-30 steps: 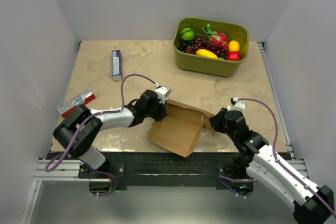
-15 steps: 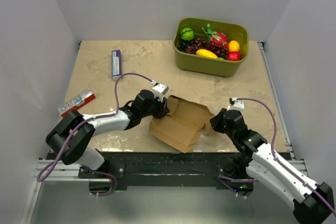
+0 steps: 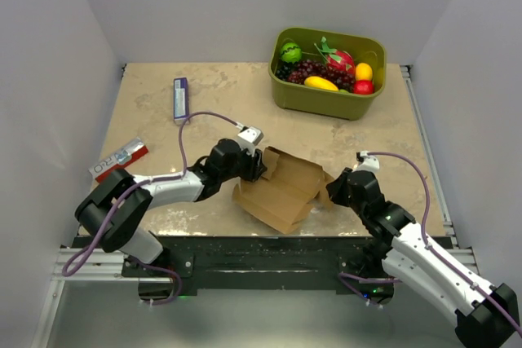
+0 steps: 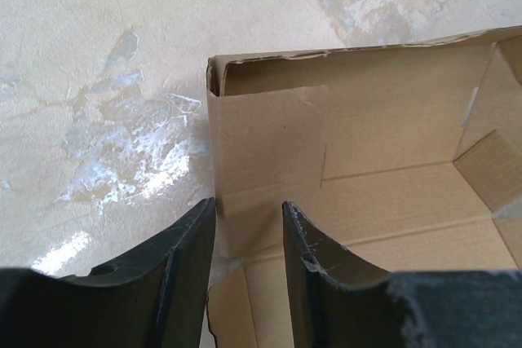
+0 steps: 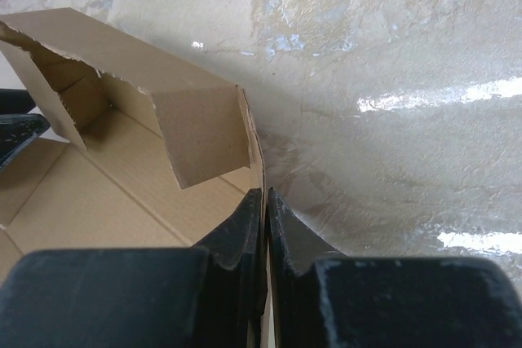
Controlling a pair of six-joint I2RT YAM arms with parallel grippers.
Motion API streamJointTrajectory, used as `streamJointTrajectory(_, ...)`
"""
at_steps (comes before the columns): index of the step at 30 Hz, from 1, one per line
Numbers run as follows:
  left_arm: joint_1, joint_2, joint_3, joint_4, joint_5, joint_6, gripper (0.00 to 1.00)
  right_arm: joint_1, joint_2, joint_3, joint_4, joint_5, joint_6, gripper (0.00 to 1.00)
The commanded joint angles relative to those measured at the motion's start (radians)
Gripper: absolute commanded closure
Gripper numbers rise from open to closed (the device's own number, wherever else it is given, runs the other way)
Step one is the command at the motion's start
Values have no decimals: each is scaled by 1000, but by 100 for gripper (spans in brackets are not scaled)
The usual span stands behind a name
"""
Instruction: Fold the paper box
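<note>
Top view: since a second ago the cardboard box has shifted slightly away from the table's near edge and its left flap now stands up. The left arm reaches low across the table, the left gripper at that flap. The right arm bends in from the right, the right gripper at the box's right wall.

Left wrist: the fingers stand apart around the flap, not squeezing.

Right wrist: the fingers pinch the thin box wall.
</note>
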Motion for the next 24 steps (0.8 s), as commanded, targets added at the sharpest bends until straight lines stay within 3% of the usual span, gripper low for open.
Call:
streamJointTrajectory(1,7,28,30,62,-29,37,56,2,-12,-3,42,3,-19,92)
streamJointTrajectory(10,9,30,21,95,-57,52,47,2,-17,-5,45,-6,-25,92)
streamJointTrajectory(24,56,54,28,167,92,88,42,3,-28,-6,50,-23,-34,93)
